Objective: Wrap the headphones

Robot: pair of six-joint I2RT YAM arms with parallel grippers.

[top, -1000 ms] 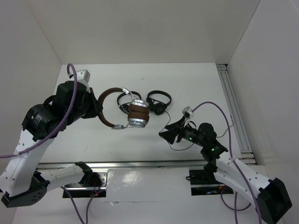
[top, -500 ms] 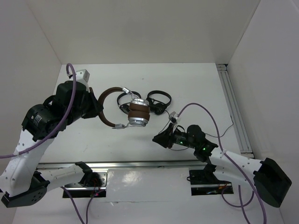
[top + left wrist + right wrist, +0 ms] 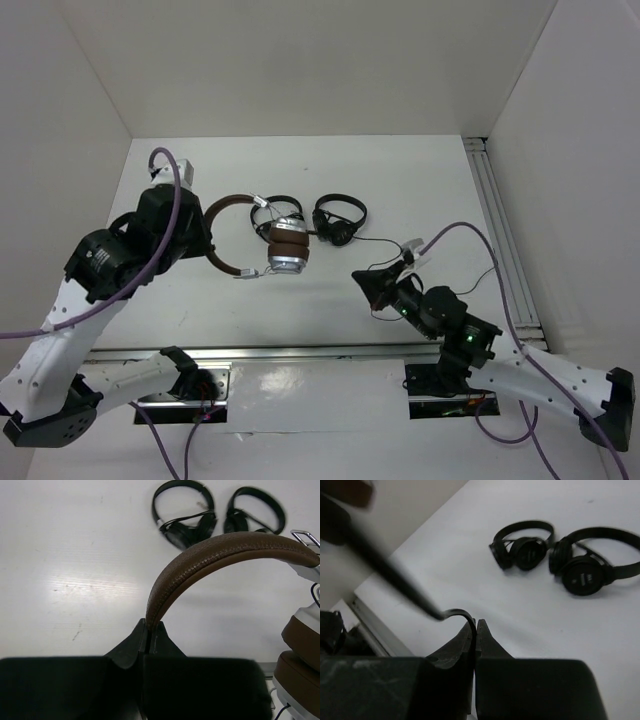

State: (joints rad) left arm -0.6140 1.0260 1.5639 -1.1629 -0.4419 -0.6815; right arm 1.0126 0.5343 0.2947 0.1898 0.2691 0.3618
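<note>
**Brown headband clamped on the left, cable nipped on the right**

1. Headphones: near the middle of the white table, left of centre. The brown headband arcs out to the left. The two brown cushions and silver earcups lie together at its right end. In the left wrist view the band is clear of the table surface. Whether the earcups touch the table cannot be told.

2. Left gripper: fingers pressed together on the left part of the headband, which rises from between the fingertips.

3. Right gripper: on the near right of the table, well apart from the earcups. Its fingers are closed to a hairline slit. The thin black cable hooks over into the tips and appears to be pinched there. It is blurred in that view.

4. From above, the cable runs from the earcup area rightward and then bends back near towards the right gripper.

5. Two small black headphones lie side by side just beyond the earcups. The left one is partly overlapped by the brown set in the top view.
</note>
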